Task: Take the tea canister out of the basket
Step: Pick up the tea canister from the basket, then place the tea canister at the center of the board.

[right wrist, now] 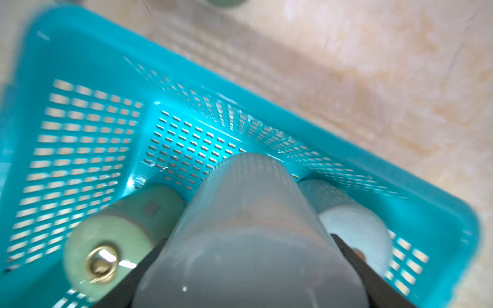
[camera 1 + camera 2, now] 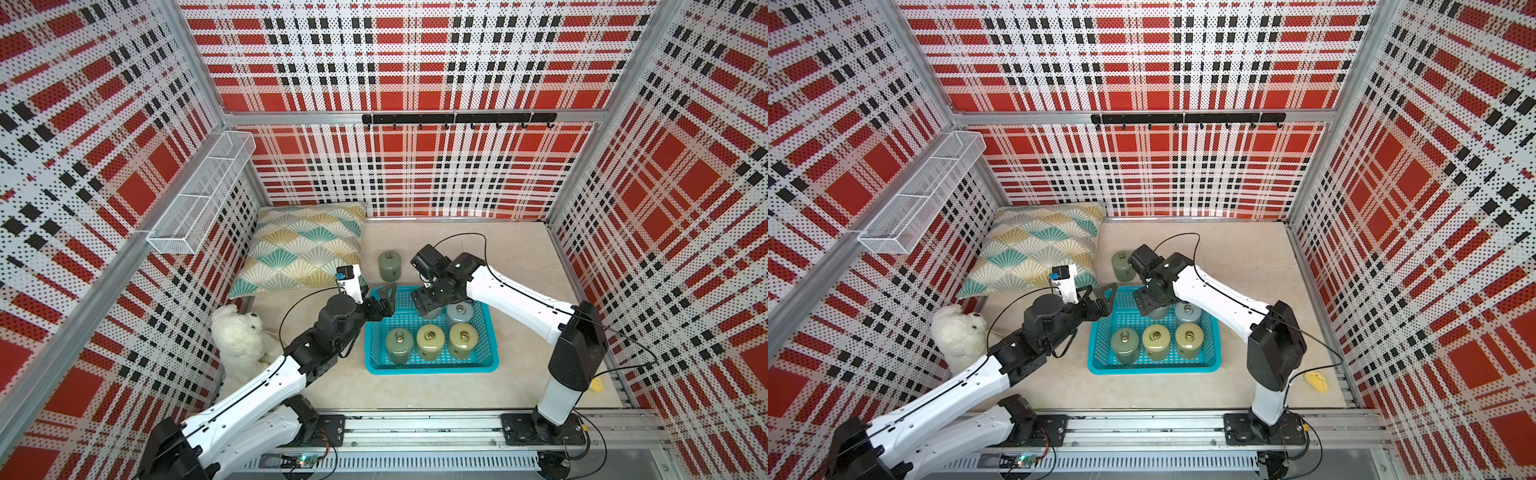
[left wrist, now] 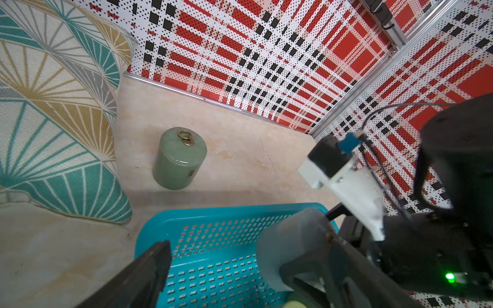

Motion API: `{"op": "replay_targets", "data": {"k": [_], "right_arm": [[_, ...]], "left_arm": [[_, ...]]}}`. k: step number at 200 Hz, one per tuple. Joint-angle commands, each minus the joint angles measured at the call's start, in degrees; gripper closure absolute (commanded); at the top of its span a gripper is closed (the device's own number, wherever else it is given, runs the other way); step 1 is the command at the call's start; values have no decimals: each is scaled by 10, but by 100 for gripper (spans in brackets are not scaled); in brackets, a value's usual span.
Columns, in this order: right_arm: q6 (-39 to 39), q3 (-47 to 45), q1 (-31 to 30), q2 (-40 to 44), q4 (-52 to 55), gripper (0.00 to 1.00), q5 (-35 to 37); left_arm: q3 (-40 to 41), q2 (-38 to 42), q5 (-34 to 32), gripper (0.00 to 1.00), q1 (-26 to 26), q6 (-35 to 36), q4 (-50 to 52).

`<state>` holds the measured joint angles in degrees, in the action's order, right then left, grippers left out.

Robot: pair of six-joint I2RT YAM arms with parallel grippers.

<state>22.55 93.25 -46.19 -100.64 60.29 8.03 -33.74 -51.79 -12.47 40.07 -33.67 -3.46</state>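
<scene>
While the right gripper (image 2: 428,305) reaches down into the basket (image 2: 432,370), both top views show its jaws clamped on the grey tea canister (image 2: 431,316), mid rear row and mostly hidden under the gripper. The basket sits near the middle of the tabletop (image 2: 519,257). Four more canisters stand in it: three along the front wall (image 2: 430,343) and one at the rear right (image 2: 459,313). The left gripper (image 2: 384,300) hangs over the basket's rear-left corner, jaws apart and holding nothing. A green canister (image 2: 389,266) stands upright on the tabletop just beyond the basket's rear rim. A cushion (image 2: 303,249) fills the tabletop's far-left corner, and a white plush toy (image 2: 241,336) lies by the left edge.

Left wrist view: one dark finger (image 3: 149,266) is over the basket corner. The grey canister (image 3: 288,248) is inside the rim, and the green canister (image 3: 181,160) is upright beyond it, beside the cushion.

Right wrist view, blurred: both dark fingers (image 1: 144,266) press the grey canister's sides (image 1: 248,226). Whether its base touches the basket floor, I cannot tell. Neighbouring canisters flank it.
</scene>
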Motion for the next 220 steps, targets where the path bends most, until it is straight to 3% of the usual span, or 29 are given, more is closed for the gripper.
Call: {"op": "replay_targets", "data": {"k": [1,122,220], "right_arm": [[-1,51,1,24,20,27,30],[-16,303,66,-180,-2,26,21],[-16,330,110,-302,-39,25,-8]], "left_arm": [[0,5,0,1,3,-2,-9],[4,37,-19,1,10,-2,5],[1,25,-25,1,16,2,8]]}}
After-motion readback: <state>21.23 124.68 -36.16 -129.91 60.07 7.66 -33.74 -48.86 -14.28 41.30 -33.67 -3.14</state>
